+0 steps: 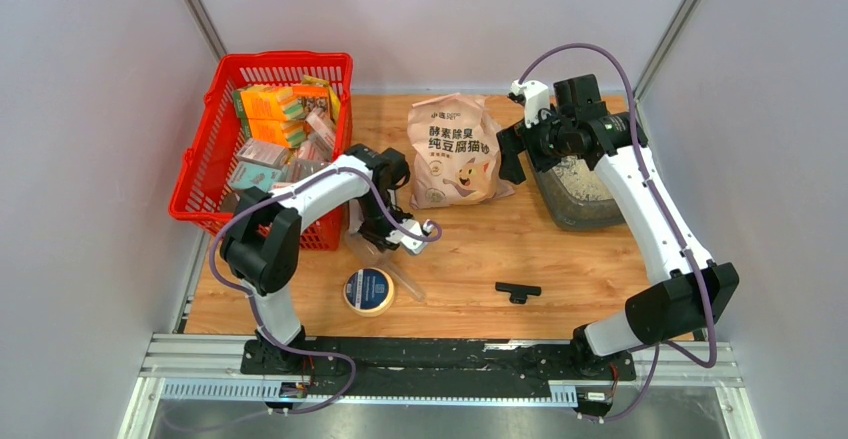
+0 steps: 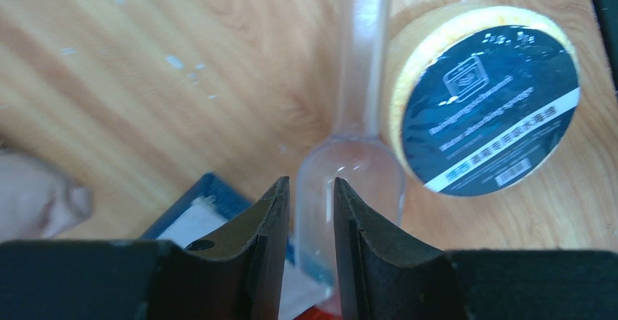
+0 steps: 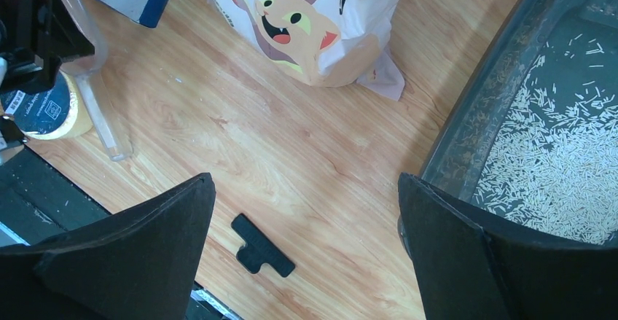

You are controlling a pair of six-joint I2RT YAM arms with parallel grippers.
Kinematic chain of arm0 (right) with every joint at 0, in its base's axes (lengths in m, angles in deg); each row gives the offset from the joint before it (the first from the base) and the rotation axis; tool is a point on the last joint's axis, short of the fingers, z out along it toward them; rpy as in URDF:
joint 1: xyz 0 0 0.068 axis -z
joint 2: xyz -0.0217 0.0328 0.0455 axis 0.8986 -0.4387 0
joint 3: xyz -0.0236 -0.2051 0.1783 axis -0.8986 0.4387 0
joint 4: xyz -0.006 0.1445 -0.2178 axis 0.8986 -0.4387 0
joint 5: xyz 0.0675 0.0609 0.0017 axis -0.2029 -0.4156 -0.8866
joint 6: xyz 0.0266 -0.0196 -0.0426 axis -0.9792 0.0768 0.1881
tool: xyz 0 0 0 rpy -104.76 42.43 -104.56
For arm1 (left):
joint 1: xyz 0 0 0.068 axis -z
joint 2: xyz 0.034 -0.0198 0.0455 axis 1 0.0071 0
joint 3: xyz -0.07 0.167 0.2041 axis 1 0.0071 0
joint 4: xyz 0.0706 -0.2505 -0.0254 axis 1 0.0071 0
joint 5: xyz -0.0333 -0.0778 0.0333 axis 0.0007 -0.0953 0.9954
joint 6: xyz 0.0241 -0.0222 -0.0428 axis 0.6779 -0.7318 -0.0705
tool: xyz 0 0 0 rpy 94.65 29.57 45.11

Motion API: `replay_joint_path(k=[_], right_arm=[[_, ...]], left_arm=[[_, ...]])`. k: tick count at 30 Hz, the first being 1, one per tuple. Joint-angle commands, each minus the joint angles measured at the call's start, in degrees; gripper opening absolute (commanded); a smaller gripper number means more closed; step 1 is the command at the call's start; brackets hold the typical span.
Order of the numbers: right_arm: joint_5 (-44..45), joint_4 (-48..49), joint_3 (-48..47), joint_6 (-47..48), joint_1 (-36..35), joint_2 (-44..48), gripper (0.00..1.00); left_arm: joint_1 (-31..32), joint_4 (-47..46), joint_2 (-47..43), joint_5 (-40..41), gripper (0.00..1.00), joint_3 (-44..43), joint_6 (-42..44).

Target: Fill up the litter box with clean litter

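My right hand (image 3: 306, 181) gapes wide and empty over bare desk (image 3: 291, 138), just outside the litter box (image 3: 466, 123) rim. Open room runs from that rim to the litter bag (image 3: 306, 36). Clean litter (image 3: 561, 152) thinly covers the box floor. Well away from the box, my left hand (image 2: 310, 185) is narrowed on the clear scoop (image 2: 364, 43), beside a round yellow roll of tape.

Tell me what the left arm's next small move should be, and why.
Probably close the left gripper firmly on the clear scoop before lifting. Its jaws straddle the bowl end with a gap showing, so the grip looks unsure, and the litter box holds only a thin scatter of clean litter.
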Motion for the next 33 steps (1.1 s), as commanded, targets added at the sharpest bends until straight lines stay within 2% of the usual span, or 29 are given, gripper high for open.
replay_joint_path(k=[1, 10, 15, 20, 26, 29, 30, 33], right_arm=[[-0.99, 1.65, -0.52, 0.62, 0.26, 1.15, 1.0], [-1.43, 1.12, 0.27, 0.44, 0.26, 1.5, 1.0], [-1.34, 1.04, 1.94, 0.62, 0.34, 2.9, 1.0], [-0.82, 1.03, 3.43, 0.97, 0.61, 4.14, 1.0], [-0.9, 1.04, 4.23, 1.06, 1.05, 4.58, 1.0], [-0.9, 1.12, 4.05, 0.97, 1.13, 4.4, 1.0], [-0.99, 1.12, 3.97, 0.97, 1.14, 4.14, 1.0], [-0.99, 1.21, 3.35, 0.79, 1.14, 3.7, 1.0]], left_arm=[[-1.21, 3.0, -0.54, -1.04, 0.37, -5.97, 1.5], [-0.78, 0.89, 2.62, -0.43, 0.48, -5.45, 2.47], [0.02, -0.25, 4.29, 2.21, 0.52, -3.52, 2.82], [0.28, -0.87, 4.99, 4.75, 0.51, -1.49, 3.96], [0.28, 0.28, 5.17, 5.29, 0.38, 1.41, 5.19], [0.28, -1.13, 5.0, 4.76, 0.21, 1.94, 4.58], [0.28, -1.91, 4.99, 4.5, 0.1, 1.59, 4.32], [0.19, -2.54, 4.56, 3.44, 0.0, -0.16, 2.3]])
